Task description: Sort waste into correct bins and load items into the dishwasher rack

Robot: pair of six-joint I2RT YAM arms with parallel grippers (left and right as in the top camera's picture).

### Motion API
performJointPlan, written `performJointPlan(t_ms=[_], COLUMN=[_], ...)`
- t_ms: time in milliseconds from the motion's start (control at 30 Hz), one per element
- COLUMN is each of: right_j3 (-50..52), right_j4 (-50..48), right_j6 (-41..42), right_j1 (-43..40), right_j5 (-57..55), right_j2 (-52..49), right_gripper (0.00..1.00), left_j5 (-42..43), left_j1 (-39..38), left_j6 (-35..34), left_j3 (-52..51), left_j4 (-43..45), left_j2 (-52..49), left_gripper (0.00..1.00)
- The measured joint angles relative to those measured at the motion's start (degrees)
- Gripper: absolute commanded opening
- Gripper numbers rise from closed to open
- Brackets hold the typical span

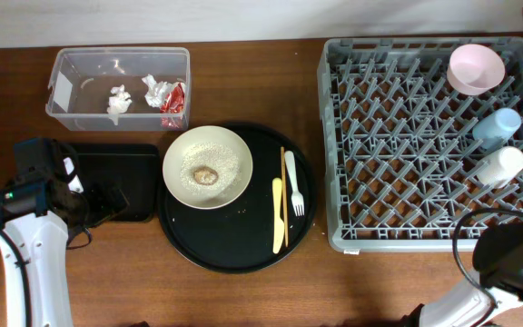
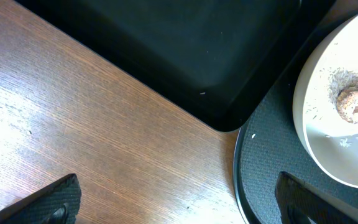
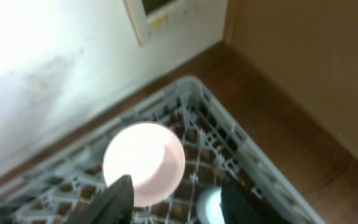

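The worktop (image 1: 243,82) is brown wood, and a white wall (image 1: 243,18) runs along the top of the frame.

In the upper left sits the tub (image 1: 89,91). Two tissues (image 1: 118,100) and the red wrapper (image 1: 175,102) lie inside it. Just below the tub is the black tray (image 1: 125,168).

In the middle is the round tray (image 1: 234,245). The bowl (image 1: 175,173) stands on its left part, with rice (image 1: 221,159) and a brown lump (image 1: 206,175) in it. To the right of the bowl, on the same tray, lie the chopsticks (image 1: 282,163), the knife (image 1: 278,218) and the fork (image 1: 292,186), side by side.

The rack (image 1: 398,127) fills the right side. The pink bowl (image 1: 476,68) is in its upper right corner. The blue cup (image 1: 497,127) and the white cup (image 1: 500,166) lie below it along the right edge.

The left gripper (image 2: 179,202) is spread wide and holds nothing. It hangs over bare worktop at the corner of the black tray, near the round tray's rim.

The right gripper (image 3: 179,199) is parted too, and it is empty. It hangs above the rack's corner, over the pink bowl.
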State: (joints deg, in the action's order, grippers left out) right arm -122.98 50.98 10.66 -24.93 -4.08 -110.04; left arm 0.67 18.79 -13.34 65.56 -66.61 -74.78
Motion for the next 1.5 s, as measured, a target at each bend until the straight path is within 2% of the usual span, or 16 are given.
performJointPlan(t_ms=[133,200,267,300,333,567,600,633,667,833,900,1000,1033,1133,1267,1500], right_j3=[-2.36,-2.23,-2.21,-2.21,-2.23,-1.92,-1.60,-1.60,-1.60,-2.99,-5.79,-8.17,-8.44,-8.41,-8.02,12.66], right_j4=[4.90,5.14,5.22,5.14,4.83,1.18,0.79,0.57,0.31,-0.44,0.02,1.70,2.14,1.86,0.98,-21.24], right_j6=[2.38,2.84,3.04,3.13,3.78,4.61,4.59,4.59,4.63,4.35,0.61,-3.19,-3.13,-2.51,-1.66,-12.35], right_j1=[-1.79,-1.95,-1.99,-1.99,-1.99,-2.01,-2.01,-2.01,-2.01,-1.99,-1.81,-0.52,1.14,8.94,11.34,12.41], right_j5=[5.33,6.84,7.21,7.21,7.23,7.30,7.43,7.48,7.67,8.35,-0.07,-22.91,-32.35,-48.89,-57.88,-65.99], right_j2=[-14.82,-18.51,-19.65,-19.78,-20.37,-22.69,-22.69,-22.93,-23.34,-23.63,-23.02,-17.51,-16.76,-16.76,-16.76,-16.81], right_gripper=[0.47,0.41,0.38,0.32,0.19,0.26,0.22,0.10,0.04,0.04,0.04,0.04,0.04,0.04,0.04,0.04], left_j5=[0.87,0.96,1.05,1.05,1.05,1.09,1.14,1.29,1.31,1.49,1.49,1.51,1.49,1.49,1.51,1.51], left_j1=[0.00,0.00,0.00,0.00,0.00,0.00,0.00,0.00,0.00,0.00,0.00,0.00,0.00,0.00,0.00,0.00], left_j6=[0.00,0.00,0.00,0.00,0.00,0.00,0.00,0.00,0.00,0.00,0.00,0.00,0.00,0.00,0.00,0.00], left_j3=[0.00,0.00,0.00,0.00,0.00,0.00,0.00,0.00,0.00,0.00,0.00,0.00,0.00,0.00,0.00,0.00], left_j4=[0.00,0.00,0.02,0.02,0.00,0.02,0.00,0.00,0.00,0.00,0.00,0.02,0.02,0.00,0.02,0.04], left_j2=[0.00,0.00,0.00,0.00,0.00,0.00,0.00,0.00,0.00,0.00,0.00,0.00,0.00,0.00,0.00,0.00], left_gripper=[0.99,0.99,0.99,0.99,0.99,0.99,0.99,0.99,0.99,0.99,1.00,0.99,0.99,0.99,0.99,0.99])
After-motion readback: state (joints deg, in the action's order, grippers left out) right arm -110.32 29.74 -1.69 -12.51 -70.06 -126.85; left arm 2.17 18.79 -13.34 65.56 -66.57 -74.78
